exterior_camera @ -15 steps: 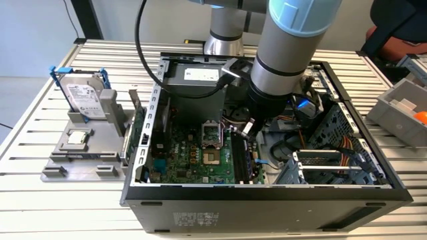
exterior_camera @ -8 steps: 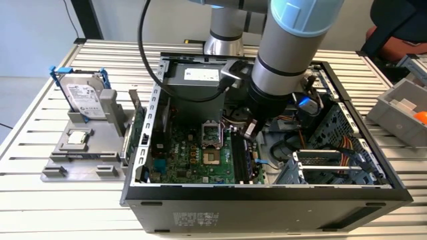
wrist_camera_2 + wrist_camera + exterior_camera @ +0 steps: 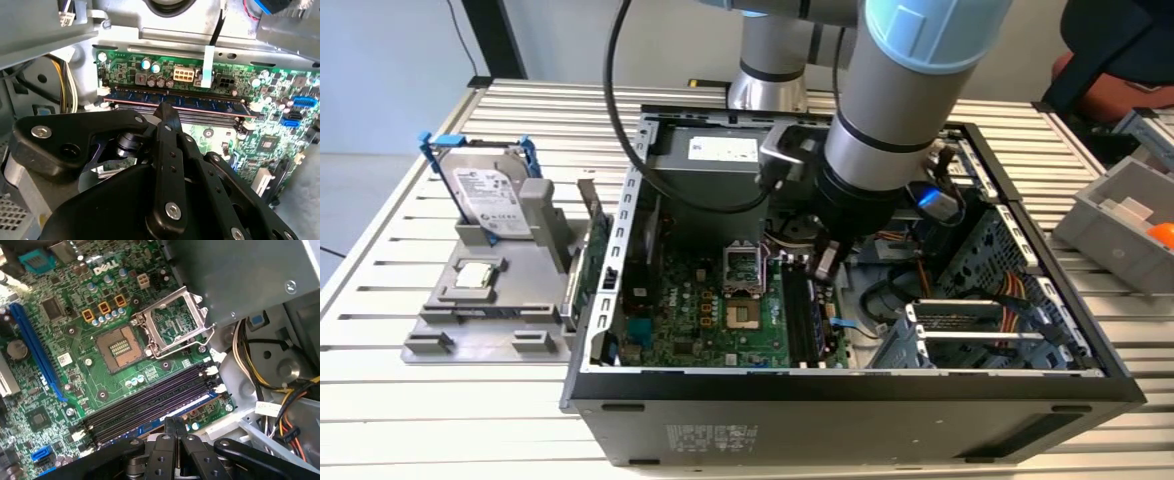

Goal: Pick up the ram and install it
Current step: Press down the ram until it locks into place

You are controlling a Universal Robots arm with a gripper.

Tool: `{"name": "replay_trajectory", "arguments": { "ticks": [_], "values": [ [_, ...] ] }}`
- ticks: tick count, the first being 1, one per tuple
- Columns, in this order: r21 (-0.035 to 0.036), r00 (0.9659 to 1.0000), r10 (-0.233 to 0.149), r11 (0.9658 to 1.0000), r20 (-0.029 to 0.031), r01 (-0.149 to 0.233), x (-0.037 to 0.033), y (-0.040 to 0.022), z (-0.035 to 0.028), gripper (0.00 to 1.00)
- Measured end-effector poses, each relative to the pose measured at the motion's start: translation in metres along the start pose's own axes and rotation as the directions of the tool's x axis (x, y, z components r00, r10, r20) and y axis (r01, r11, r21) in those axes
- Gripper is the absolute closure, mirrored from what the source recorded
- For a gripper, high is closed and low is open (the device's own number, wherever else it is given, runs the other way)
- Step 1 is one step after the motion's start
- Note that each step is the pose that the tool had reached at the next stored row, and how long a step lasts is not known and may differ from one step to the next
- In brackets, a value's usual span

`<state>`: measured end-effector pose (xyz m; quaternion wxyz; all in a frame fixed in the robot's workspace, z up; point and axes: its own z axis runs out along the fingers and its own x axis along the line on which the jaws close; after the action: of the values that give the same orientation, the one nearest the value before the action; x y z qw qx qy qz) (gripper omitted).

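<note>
The ram (image 3: pixel 175 100) is a long dark stick with small chips. It stands on edge in one of the black motherboard slots (image 3: pixel 150 405), and in the first wrist view its thin top edge (image 3: pixel 187 409) shows along the outermost slot. My gripper (image 3: pixel 165 109) is shut, its black fingertips (image 3: pixel 171 424) pressed together right at the ram's upper edge near the middle of its length. Whether they touch it I cannot tell. In the exterior view the gripper (image 3: pixel 825 262) reaches down inside the open computer case (image 3: pixel 854 385), above the slots.
The open CPU socket (image 3: pixel 172 322) lies beside the slots, and yellow and black cables (image 3: pixel 260 370) run along the case wall. Outside the case, a grey holder (image 3: pixel 480 320) carries a silver hard drive (image 3: pixel 491 195) with blue clips, with a green card (image 3: pixel 594 255) beside it. A grey bin (image 3: pixel 1121 215) stands at the exterior view's right.
</note>
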<state>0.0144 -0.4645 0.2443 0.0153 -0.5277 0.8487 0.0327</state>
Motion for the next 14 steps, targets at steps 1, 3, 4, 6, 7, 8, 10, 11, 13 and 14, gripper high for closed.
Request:
{"name": "replay_trajectory", "arguments": {
  "ticks": [1,3,4,6,7,8,10,11,13,14],
  "values": [
    [-0.0007,0.9999,-0.012,0.9999,-0.0005,0.012,-0.0001,-0.0002,0.0,1.0],
    [-0.0032,0.9987,-0.052,0.9987,-0.0019,0.052,-0.0004,-0.0007,0.0,1.0],
    [-0.0041,0.9978,-0.066,0.9978,-0.0024,0.066,-0.0004,-0.0009,0.0001,1.0],
    [-0.0059,0.9955,-0.095,0.9955,-0.0034,0.095,-0.0005,-0.001,0.0001,1.0],
    [-0.0068,0.9942,-0.108,0.9941,-0.0039,0.108,-0.0005,-0.001,0.0,1.0],
    [-0.0076,0.9927,-0.12,0.9927,-0.0043,0.12,-0.0005,-0.0011,0.0001,1.0],
    [-0.0096,0.9885,-0.151,0.9885,-0.0051,0.151,-0.0005,-0.0011,0.0001,1.0],
    [-0.0108,0.9857,-0.168,0.9857,-0.0057,0.168,-0.0005,-0.0011,0.0001,1.0],
    [-0.0132,0.9789,-0.204,0.9788,-0.0067,0.204,-0.0005,-0.0011,0.0001,1.0],
    [-0.0143,0.975,-0.222,0.9749,-0.0071,0.222,-0.0005,-0.0011,0.0002,1.0]
  ]
}}
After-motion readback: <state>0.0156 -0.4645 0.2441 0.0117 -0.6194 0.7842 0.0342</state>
